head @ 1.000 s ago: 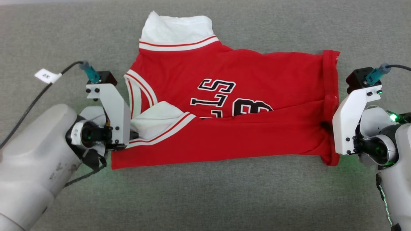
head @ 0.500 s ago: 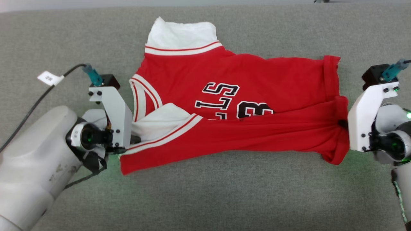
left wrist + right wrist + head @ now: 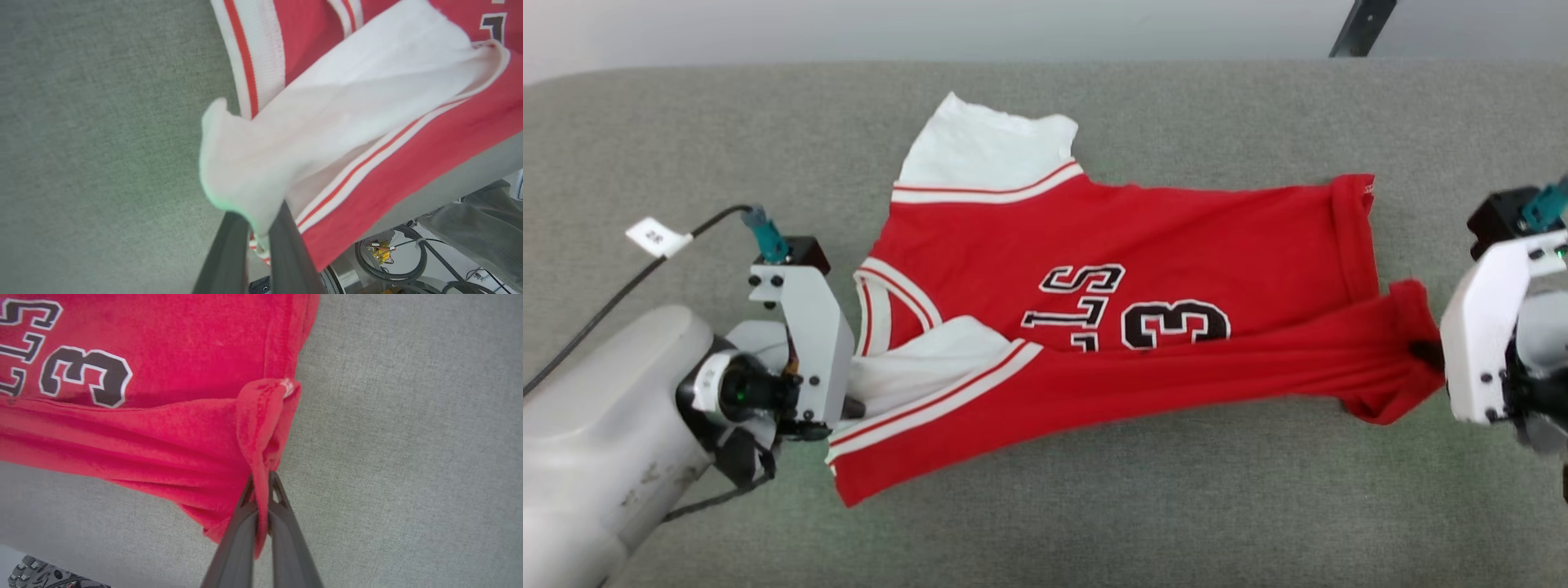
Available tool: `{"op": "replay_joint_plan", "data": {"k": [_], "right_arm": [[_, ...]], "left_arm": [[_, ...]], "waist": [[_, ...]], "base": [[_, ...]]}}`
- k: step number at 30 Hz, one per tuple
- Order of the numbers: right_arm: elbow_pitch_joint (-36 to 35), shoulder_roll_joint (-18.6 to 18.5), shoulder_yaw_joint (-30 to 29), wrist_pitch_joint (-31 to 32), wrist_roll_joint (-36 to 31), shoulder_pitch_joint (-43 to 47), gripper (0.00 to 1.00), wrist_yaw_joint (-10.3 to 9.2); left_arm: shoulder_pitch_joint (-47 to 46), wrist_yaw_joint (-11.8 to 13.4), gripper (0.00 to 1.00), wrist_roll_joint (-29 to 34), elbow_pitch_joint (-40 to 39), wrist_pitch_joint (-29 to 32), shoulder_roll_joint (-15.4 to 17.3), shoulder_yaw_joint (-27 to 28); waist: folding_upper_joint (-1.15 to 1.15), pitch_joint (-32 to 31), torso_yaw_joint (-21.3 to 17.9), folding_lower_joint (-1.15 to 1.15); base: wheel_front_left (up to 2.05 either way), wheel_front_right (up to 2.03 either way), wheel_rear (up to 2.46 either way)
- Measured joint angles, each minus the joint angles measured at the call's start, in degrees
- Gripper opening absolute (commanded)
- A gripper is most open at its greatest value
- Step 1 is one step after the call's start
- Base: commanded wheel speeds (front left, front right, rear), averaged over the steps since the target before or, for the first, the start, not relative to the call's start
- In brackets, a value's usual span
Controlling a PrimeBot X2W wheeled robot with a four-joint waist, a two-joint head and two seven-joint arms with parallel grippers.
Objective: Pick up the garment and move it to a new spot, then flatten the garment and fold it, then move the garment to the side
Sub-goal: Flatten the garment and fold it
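**Item:** garment [image 3: 1160, 237], red with white sleeves and black lettering. It lies crosswise at mid worktop [image 3: 1094, 514], collar end toward the robot's left and hem toward its right. The near long edge is folded up over the lettering.

**Left arm:** the pale forearm enters from the lower left, low over the surface, fingers pointing rightward. The left claw [image 3: 257, 222] is pinched narrow on the cuff of the near white sleeve [image 3: 347, 114], with cloth bunched between the fingers.

**Right arm:** at the right border of the head view, fingers pointing leftward. The right claw [image 3: 261, 479] is clamped tight on the gathered hem corner [image 3: 265, 412].

**Edges:** the far sleeve [image 3: 988, 151] lies flat, short of the worktop's far edge. The near-left red corner [image 3: 854, 488] droops to a point.

**Open room:** a broad bare grey strip lies in front of the garment, with a narrower strip behind it. A dark post [image 3: 1360, 28] stands beyond the far edge.
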Motion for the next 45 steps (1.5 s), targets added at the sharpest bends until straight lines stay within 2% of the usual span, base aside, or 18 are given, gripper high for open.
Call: {"op": "replay_joint_plan", "data": {"k": [6,10,16,25,26,28,29,30,37,42,43,45], "right_arm": [[-7.4,0.1,-1.8,3.8,1.7,7.0,0.0,0.0],[-9.7,2.7,-3.3,4.4,1.7,11.6,0.0,-0.01],[-7.6,5.7,-3.8,1.7,0.7,13.4,0.0,-0.01],[-1.3,6.5,-2.0,-1.8,-0.1,12.3,0.0,-0.01],[-0.8,6.4,-1.7,-2.2,-0.2,12.0,0.0,-0.01],[0.1,6.1,-1.3,-2.7,-0.5,11.8,0.0,-0.01],[0.6,6.1,-1.3,-2.9,-0.5,11.8,0.0,-0.01],[1.0,6.1,-1.2,-2.9,-0.5,11.8,0.0,-0.01],[3.4,5.8,-1.3,-4.1,-0.6,11.4,0.0,-0.01],[6.6,6.2,-1.9,-5.0,-1.4,10.6,0.0,-0.01],[7.3,6.4,-2.1,-5.4,-1.7,10.3,0.06,-0.01],[8.8,6.6,-2.4,-6.4,-2.5,9.6,0.81,-0.01]], "left_arm": [[2.1,1.9,0.0,0.0,-4.2,0.4,1.9,-0.4],[3.4,2.5,0.0,0.0,-5.0,0.0,2.1,-0.7],[4.6,2.1,0.0,0.2,-3.8,-1.8,0.9,-1.0],[4.9,0.4,0.0,-0.5,0.6,-2.2,-0.6,-1.0],[4.8,0.5,0.06,-0.4,1.1,-2.1,-0.8,-1.0],[4.6,0.8,0.42,-0.4,1.5,-1.6,-1.0,-1.0],[4.5,1.1,0.67,-0.5,1.5,-1.5,-1.0,-0.9],[4.3,1.1,1.0,-0.2,1.4,-1.5,-1.0,-1.1],[2.1,1.9,1.0,1.2,-0.2,-1.0,1.8,-0.6],[1.1,2.8,1.0,2.5,-1.7,-5.0,3.4,1.3],[1.1,3.0,1.0,2.8,-2.0,-6.2,3.4,1.7],[1.2,3.0,1.0,3.0,-2.3,-8.4,3.3,2.2]], "waist": [[0.0,-0.8,0.3,0.0],[0.0,-0.2,0.0,0.0],[0.0,1.0,-0.8,0.0],[0.0,1.2,-1.5,0.0],[0.0,1.0,-1.5,0.0],[0.0,0.4,-1.4,0.0],[0.0,0.1,-1.3,0.0],[0.0,-0.2,-1.2,0.0],[0.0,-2.3,-0.2,0.0],[0.0,-3.3,0.8,0.0],[0.0,-3.5,1.0,0.0],[0.0,-3.8,1.3,0.0]], "base": [[0.0,0.0,0.0],[0.0,0.0,0.0],[0.0,0.0,0.0],[0.0,0.0,0.0],[0.0,0.0,0.0],[0.0,0.0,0.0],[0.0,0.0,0.0],[0.0,0.0,0.0],[0.0,0.0,0.0],[0.0,0.0,0.0],[0.0,0.0,0.0],[0.0,0.0,0.0]]}}
